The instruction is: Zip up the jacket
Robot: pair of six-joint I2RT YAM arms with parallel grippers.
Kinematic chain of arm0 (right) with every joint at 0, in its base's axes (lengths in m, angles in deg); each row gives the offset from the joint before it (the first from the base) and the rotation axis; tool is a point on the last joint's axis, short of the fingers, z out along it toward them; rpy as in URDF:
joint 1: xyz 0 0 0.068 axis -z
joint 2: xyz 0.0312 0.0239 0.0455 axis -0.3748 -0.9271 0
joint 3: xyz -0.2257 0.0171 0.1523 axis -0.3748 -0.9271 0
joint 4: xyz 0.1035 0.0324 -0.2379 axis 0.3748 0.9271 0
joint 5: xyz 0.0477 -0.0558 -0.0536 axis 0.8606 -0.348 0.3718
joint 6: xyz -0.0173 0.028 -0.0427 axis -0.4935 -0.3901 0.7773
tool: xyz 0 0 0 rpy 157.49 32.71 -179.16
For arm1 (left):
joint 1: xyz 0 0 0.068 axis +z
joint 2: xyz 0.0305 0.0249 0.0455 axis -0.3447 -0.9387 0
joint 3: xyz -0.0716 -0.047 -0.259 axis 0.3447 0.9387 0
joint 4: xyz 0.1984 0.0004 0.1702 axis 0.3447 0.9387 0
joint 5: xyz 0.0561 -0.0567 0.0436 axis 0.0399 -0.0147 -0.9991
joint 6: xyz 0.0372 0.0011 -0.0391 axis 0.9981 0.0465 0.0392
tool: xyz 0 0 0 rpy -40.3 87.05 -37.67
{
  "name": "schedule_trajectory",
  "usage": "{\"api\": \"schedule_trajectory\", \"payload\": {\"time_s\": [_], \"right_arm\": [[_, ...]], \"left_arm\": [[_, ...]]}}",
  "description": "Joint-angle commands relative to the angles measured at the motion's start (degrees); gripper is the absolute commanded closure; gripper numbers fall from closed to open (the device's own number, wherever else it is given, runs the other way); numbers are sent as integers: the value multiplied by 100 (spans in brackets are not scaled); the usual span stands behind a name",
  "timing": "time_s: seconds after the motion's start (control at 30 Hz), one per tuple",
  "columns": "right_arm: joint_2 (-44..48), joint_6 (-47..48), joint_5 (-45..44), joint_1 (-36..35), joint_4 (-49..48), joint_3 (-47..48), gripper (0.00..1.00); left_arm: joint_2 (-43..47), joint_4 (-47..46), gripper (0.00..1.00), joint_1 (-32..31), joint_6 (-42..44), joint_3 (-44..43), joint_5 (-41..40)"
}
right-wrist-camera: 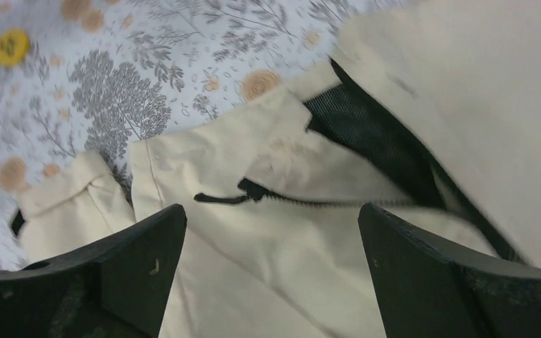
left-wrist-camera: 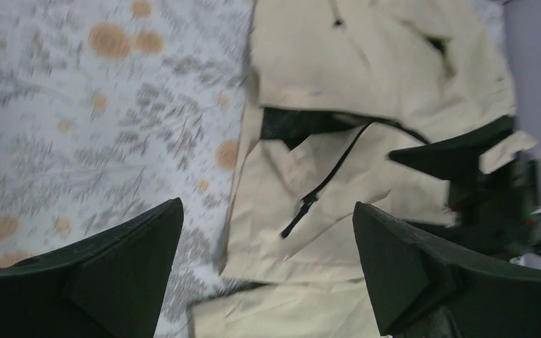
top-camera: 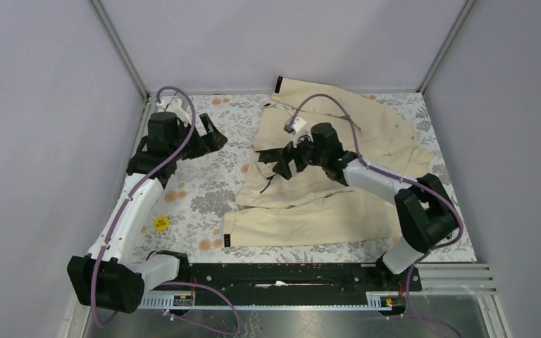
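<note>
Showing jacket (top-camera: 303,215) lying limp, light, bunch-prone on counter's (top-camera: 197,197) right half | poising right claw (top-camera: 287,160) agape over zipper pull (right-wrist-camera: 218,198), likely best pinch point | parking left claw (top-camera: 210,141) agape toward far-left corner

Cream-beige jacket (top-camera: 303,222) everywhere, and there between the black jaws of the right gripper (right-wrist-camera: 271,215) runs a thin black zipper (right-wrist-camera: 310,201), with black mesh lining (right-wrist-camera: 366,134) just beyond it. Out past the jaw tips is the tablecloth (right-wrist-camera: 113,98): white, with a grey tree-and-leaf print, tan-orange round blooms and one bright yellow sticker (right-wrist-camera: 10,46). The left gripper (left-wrist-camera: 268,208) is black too, its cables (top-camera: 320,96) purple.
</note>
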Motion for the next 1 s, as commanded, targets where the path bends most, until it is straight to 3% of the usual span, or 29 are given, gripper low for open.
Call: {"api": "schedule_trajectory", "payload": {"time_s": [0.0,0.17,0.3,0.5,0.63,0.73,0.97], "right_arm": [[-621,2618,735,-279,-185,655,0],[-1098,4029,972,-270,-376,649,0],[-1066,4811,654,-264,-1261,-118,0],[-1313,5154,787,-178,-1375,-277,9],[-1671,5286,863,-165,-1416,-135,18],[-1802,5194,771,-162,-2225,-277,30],[-1948,4997,398,-166,-4014,-720,29]], "left_arm": [[-245,-1369,1,27,-84,-689,511],[-645,-2105,1,27,76,-946,459],[-698,-2777,1,27,282,-481,394],[-594,-4222,1,133,272,524,1677],[-887,-4010,1,141,195,435,1775],[-1107,-3761,1,141,174,287,1853],[-1363,-3690,1,133,176,259,1930]]}}
